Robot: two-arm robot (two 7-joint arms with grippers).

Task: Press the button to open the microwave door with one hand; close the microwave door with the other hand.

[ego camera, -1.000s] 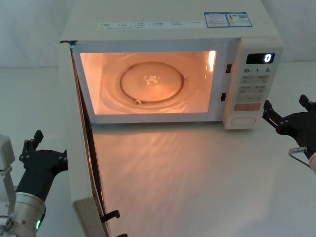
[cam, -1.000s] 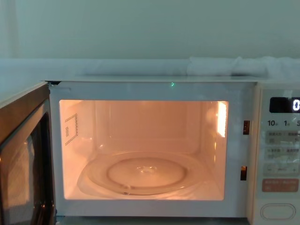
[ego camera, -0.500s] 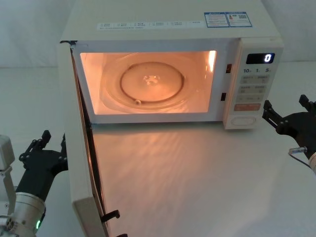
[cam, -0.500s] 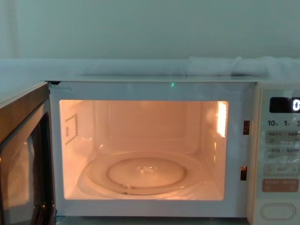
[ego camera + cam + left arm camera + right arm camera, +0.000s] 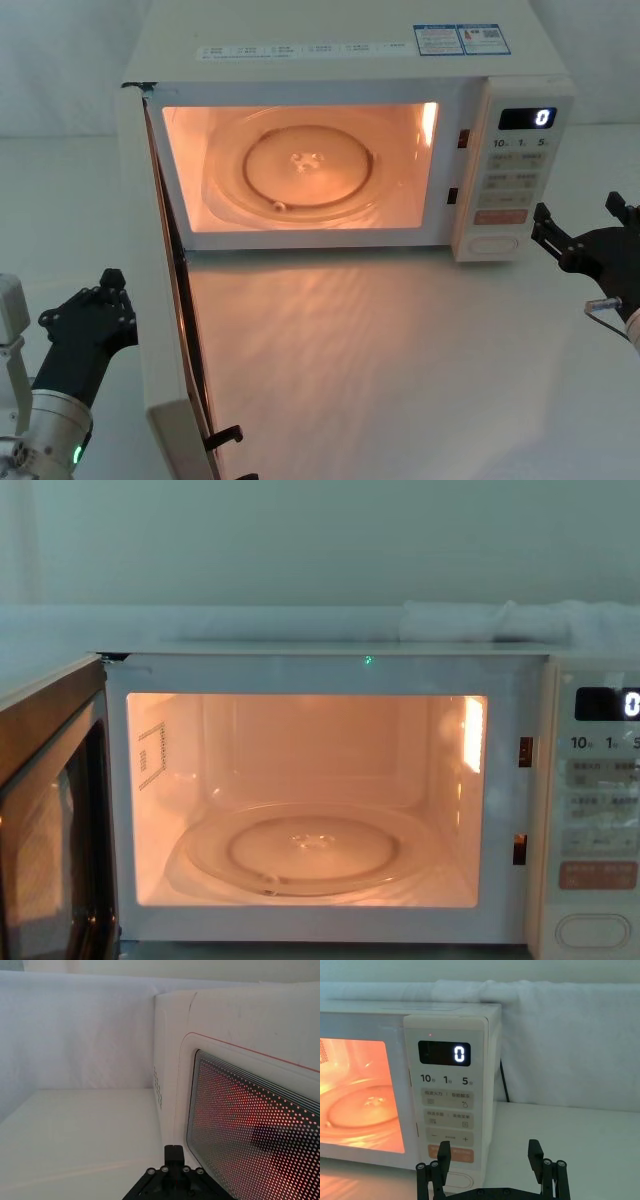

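Two grippers flank the open microwave (image 5: 340, 120), and we start nearest with the left gripper (image 5: 108, 300): it sits low on the left, right up against the outer face of the microwave door (image 5: 150, 280), its fingers drawn together into a closed tip. From its wrist we see that tip (image 5: 173, 1152) just beside the door's (image 5: 250, 1085) dotted window and thin red outline; whether it touches, we cannot tell. The door itself swings wide toward us on the left, hinged at the far left corner. Over on the right, we find the right gripper (image 5: 585, 240) hanging near the control panel, its fingers (image 5: 443, 1152) spread well apart, clamped on nothing. Just beyond it sits the button (image 5: 462, 1180), low on the panel, untouched. Farther back, the cavity glows orange around the glass turntable (image 5: 305, 850), and the display (image 5: 445, 1053) reads 0.
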